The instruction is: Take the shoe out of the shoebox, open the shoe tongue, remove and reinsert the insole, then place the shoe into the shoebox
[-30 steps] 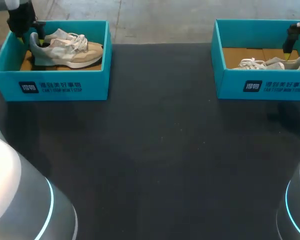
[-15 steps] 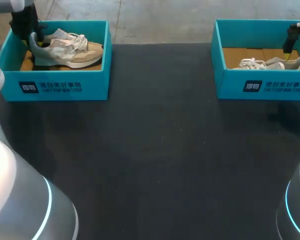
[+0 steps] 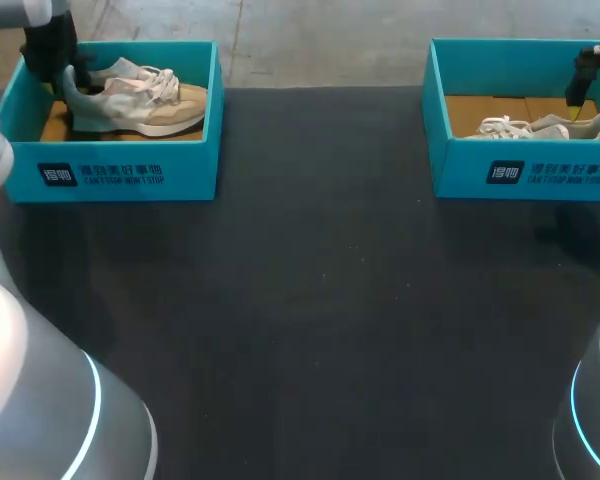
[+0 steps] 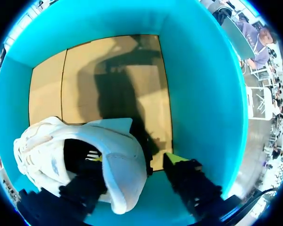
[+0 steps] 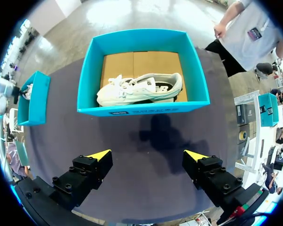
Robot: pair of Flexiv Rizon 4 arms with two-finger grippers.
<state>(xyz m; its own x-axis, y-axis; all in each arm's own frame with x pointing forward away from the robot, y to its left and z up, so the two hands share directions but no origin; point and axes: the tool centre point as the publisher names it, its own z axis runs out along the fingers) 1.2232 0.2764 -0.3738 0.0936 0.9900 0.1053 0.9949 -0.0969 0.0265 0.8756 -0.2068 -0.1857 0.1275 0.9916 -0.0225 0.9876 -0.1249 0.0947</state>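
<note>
- Head view: a teal left shoebox (image 3: 110, 172) stands at the far left of the black bench (image 3: 320, 300). A beige sneaker (image 3: 145, 100) lies inside it, heel at the box's left end and toe pointing toward the middle.
- Left wrist view: the left tool (image 4: 137, 160) is down inside that box and straddles the sneaker's heel. One yellow tip is inside the shoe opening. The other is outside, with a slim gap to the heel, so the fingers are spread and not clamped.
- Head view: a teal right shoebox (image 3: 520, 170) stands at the far right, with a white sneaker (image 3: 540, 127) lying on its cardboard floor.
- Right wrist view: the right tool (image 5: 147, 155) hangs above the bench with its fingers wide apart and holding nothing. The right shoebox is ahead of it.
</note>
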